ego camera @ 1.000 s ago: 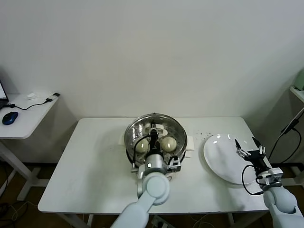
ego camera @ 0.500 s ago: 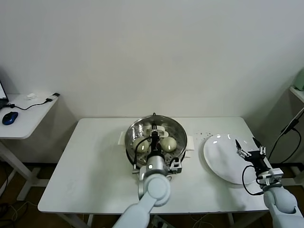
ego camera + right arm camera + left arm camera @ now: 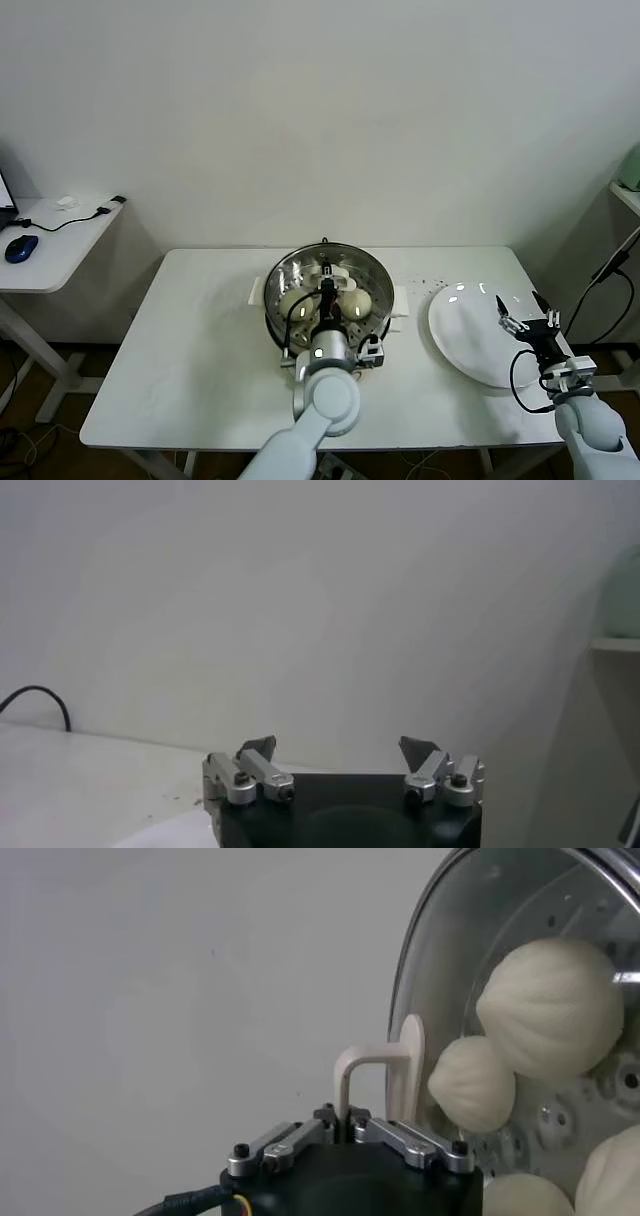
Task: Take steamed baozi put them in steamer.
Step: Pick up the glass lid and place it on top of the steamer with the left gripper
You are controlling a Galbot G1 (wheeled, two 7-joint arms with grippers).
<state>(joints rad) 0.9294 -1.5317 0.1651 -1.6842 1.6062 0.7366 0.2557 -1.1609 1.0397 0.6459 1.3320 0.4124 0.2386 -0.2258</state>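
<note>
The steamer (image 3: 372, 272) stands mid-table, a shiny steel pot on a white base. Several cream-white baozi lie on its perforated floor, two plain in the head view (image 3: 293, 301) (image 3: 357, 299). The left wrist view shows the steamer rim (image 3: 413, 978) and baozi inside, a large one (image 3: 551, 1008) and a smaller one (image 3: 472, 1086). My left gripper (image 3: 327, 281) hangs over the middle of the pot between the buns, nearly shut on a thin white hook (image 3: 410, 1063); the hook stands beside the smaller bun. My right gripper (image 3: 522, 313) is open and empty over the right edge of the white plate (image 3: 465, 335); it also shows in the right wrist view (image 3: 338, 745).
The white plate lies bare on the table's right side. A side table with a mouse (image 3: 20, 247) and cable stands far left. A black cable (image 3: 610, 270) hangs at the far right, by a shelf.
My left wrist has shifted slightly over the steamer. The buns and my right arm have not moved.
</note>
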